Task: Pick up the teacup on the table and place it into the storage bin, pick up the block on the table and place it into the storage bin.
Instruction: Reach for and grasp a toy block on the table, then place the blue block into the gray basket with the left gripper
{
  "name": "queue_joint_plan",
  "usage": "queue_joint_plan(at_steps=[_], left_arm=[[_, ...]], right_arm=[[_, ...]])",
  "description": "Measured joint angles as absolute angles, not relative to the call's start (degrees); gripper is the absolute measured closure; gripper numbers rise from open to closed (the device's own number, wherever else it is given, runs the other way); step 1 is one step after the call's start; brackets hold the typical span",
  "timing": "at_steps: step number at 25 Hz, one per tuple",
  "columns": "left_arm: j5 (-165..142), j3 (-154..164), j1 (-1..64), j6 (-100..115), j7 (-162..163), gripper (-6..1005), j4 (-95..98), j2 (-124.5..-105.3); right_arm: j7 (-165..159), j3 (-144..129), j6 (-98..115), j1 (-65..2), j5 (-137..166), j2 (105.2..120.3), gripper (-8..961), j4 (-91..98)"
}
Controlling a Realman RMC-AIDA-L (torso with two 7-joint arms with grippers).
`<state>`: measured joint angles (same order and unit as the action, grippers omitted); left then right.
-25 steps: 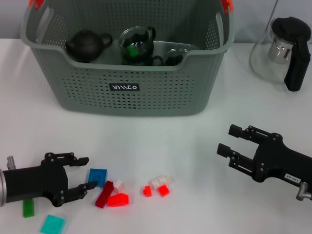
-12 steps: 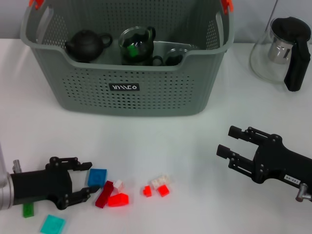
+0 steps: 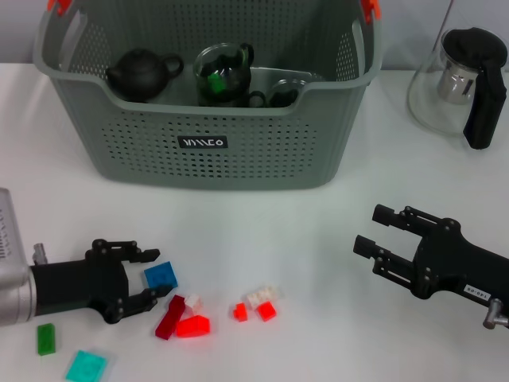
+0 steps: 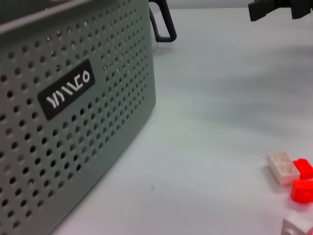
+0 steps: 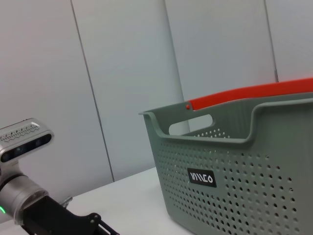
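Left hand (image 3: 153, 278) advanced, open around blue block (image 3: 161, 274) | red blocks (image 3: 184, 321) beside | right hand (image 3: 371, 231) open

Stuff we can't fully see here

The big grey-green perforated plastic storage bin (image 3: 215, 119) runs off the top edge, and its front wall covers the lower parts of the black teapot (image 3: 143, 73) and dark glass cup (image 3: 223, 74) inside. The clear glass pitcher with black handle (image 3: 465, 83) gets clipped on the right.

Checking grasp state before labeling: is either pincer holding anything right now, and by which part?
Nothing is held. The left pincer is open around the blue block on the table, fingers not closed on it. The right pincer is open and empty.
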<state>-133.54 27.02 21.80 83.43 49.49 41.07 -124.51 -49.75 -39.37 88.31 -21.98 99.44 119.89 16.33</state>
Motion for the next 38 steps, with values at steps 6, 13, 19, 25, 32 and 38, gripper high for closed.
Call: queue_joint_plan(at_steps=[6,13,19,25,32,38], left_arm=[[-133.63,27.07,22.93,81.89,49.48,476,40.11,-124.38],[-134.08,27.07,22.84,81.76,49.51,511,39.98,-124.36],[-134.29,27.12,22.96,81.73,49.8,540,39.9,-124.36],[-135.68,28.68,23.78,81.02,52.62,570,40.39,-124.18],[-134.66,28.89,23.5,81.52,54.13,596,42.25,-124.19],[-129.23,22.1,24.05,95.57,57.12,587,47.12,-122.89]], right_arm=[[-49.74,-39.37,88.26,-22.15,99.33,119.89,314,16.51],[-49.75,-39.37,88.17,-22.21,99.22,119.81,314,16.7],[-49.74,-39.29,88.07,-22.51,99.22,119.79,314,16.72],[-49.74,-39.28,88.06,-22.45,99.22,119.79,315,16.71],[-49.74,-39.28,88.09,-22.41,99.23,119.79,315,16.53],[-49.74,-39.28,88.29,-22.19,99.23,119.79,315,16.48]])
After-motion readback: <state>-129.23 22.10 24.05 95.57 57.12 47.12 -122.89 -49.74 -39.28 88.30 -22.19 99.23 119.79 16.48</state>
